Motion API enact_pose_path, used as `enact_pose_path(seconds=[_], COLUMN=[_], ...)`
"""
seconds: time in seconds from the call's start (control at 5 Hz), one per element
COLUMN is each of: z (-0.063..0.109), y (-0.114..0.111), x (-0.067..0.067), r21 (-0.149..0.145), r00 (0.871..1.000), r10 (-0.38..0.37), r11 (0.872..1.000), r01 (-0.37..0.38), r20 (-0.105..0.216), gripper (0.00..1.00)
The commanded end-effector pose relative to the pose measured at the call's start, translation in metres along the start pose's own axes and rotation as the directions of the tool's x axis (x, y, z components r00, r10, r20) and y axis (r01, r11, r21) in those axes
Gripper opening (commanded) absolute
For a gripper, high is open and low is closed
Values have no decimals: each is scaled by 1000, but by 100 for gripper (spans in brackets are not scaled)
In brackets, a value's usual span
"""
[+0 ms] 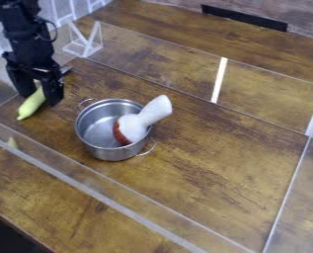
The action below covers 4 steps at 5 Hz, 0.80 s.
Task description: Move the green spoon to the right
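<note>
The green spoon (30, 105) lies on the wooden table at the far left; its pale yellow-green handle shows, and its upper end is mostly hidden behind my gripper. My gripper (33, 87) points straight down over that upper end. It is open, one dark finger (13, 79) standing on the left of the spoon and the other on the right. I cannot tell whether the fingers touch the spoon or the table.
A small metal pot (112, 128) stands right of the spoon, with a thick white utensil (148, 116) with a red-brown end leaning in it. Clear plastic walls (145, 212) fence the table. A white wire rack (80, 38) stands behind my arm.
</note>
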<state>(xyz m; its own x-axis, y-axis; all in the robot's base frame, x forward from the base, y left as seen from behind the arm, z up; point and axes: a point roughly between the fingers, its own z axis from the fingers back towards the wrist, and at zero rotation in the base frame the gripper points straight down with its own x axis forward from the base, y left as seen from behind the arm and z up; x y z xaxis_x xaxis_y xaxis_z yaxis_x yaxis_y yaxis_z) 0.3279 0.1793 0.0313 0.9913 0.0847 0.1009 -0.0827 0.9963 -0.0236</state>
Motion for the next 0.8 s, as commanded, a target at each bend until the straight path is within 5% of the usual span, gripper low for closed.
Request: enact_pose_path(seconds=[0.0,0.2,0.6], z=[28,39,32], y=[5,8,6], x=[14,17,13], r21=[2,-15,-47], r00=[998,997,998], r10=[-18,-20,-2], r11=[1000,1000,999], r01=[18,21,5], r20=[64,69,69], gripper=[100,100,100])
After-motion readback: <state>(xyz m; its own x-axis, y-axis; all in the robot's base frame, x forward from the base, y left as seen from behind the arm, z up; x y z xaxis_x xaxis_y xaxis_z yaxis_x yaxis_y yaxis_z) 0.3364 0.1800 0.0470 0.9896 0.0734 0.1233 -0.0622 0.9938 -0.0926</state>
